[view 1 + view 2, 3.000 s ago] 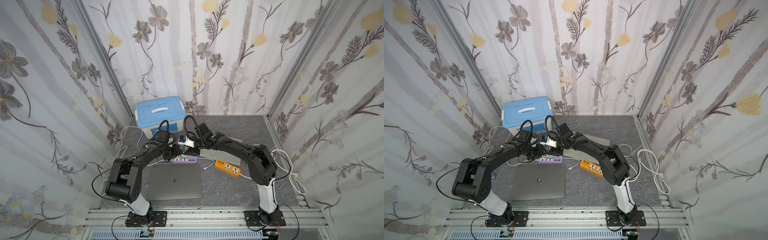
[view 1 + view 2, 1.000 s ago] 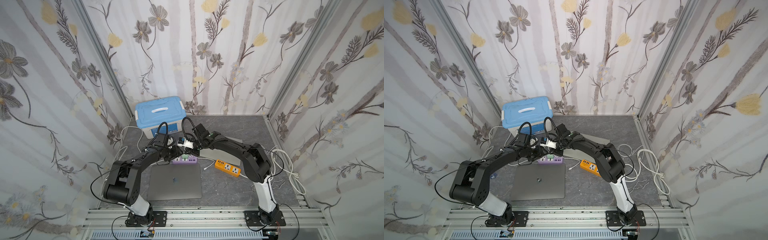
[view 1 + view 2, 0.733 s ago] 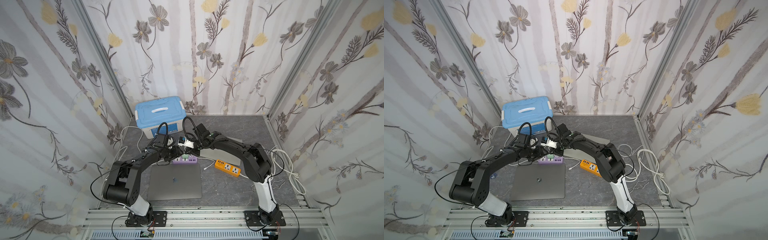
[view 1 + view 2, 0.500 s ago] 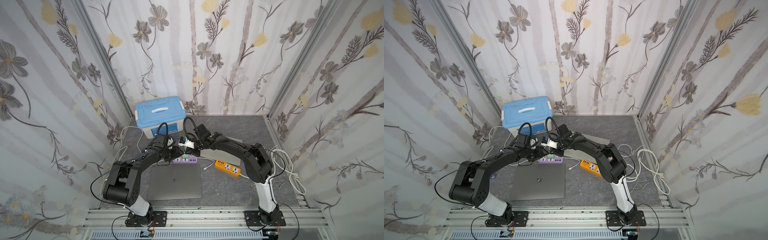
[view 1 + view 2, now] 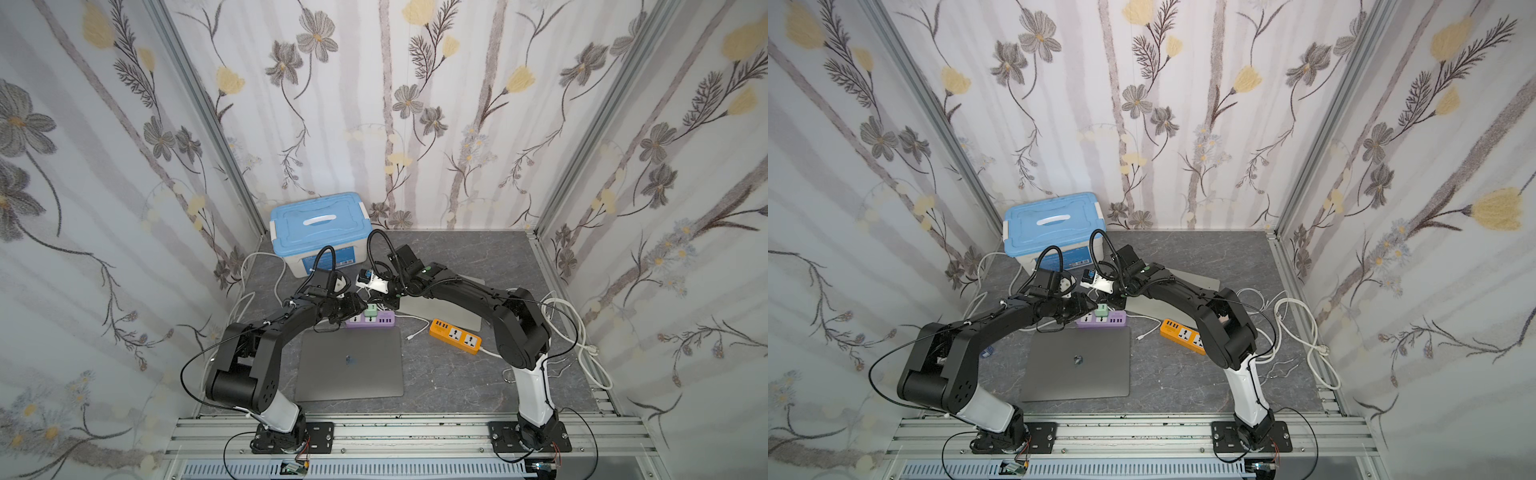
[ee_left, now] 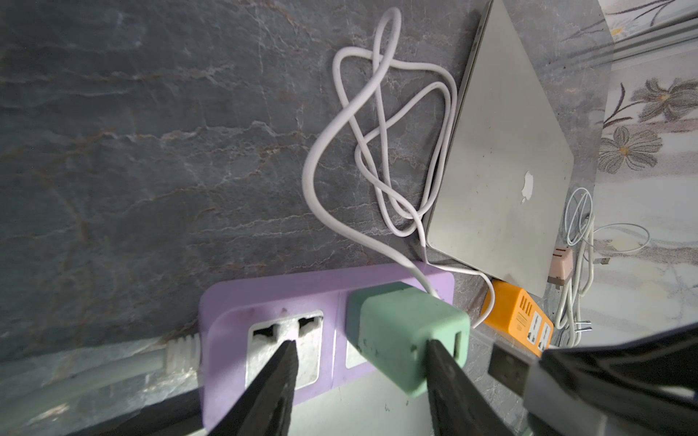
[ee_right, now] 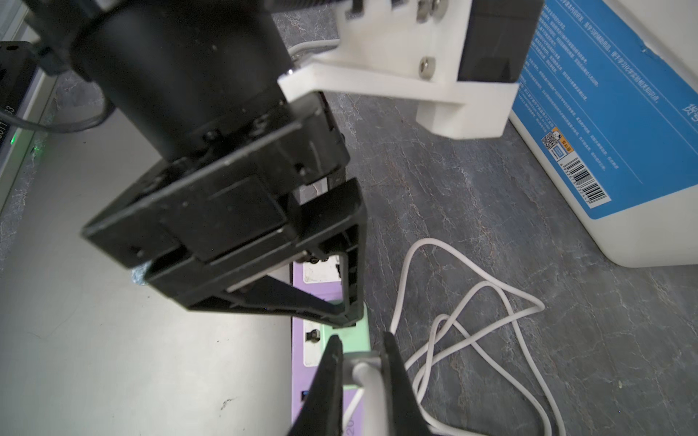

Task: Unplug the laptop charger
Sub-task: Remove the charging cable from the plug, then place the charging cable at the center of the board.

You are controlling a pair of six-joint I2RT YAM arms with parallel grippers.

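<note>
laptop charger (image 6: 408, 339): seated in purple strip (image 6: 264, 294) | step: pre-grasp | left claw (image 6: 359, 343): half-open over it, ungripped | right claw (image 7: 361, 339): pinching USB plug (image 7: 360, 368) | next: likely clamp body, pull straight out

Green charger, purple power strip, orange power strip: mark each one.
green charger (image 6: 393, 328): left wrist view, middle of its body.
purple power strip (image 6: 272, 294): left wrist view, bare casing beside the empty socket.
orange power strip (image 5: 455, 336): in a top view, middle of its top face.
</note>
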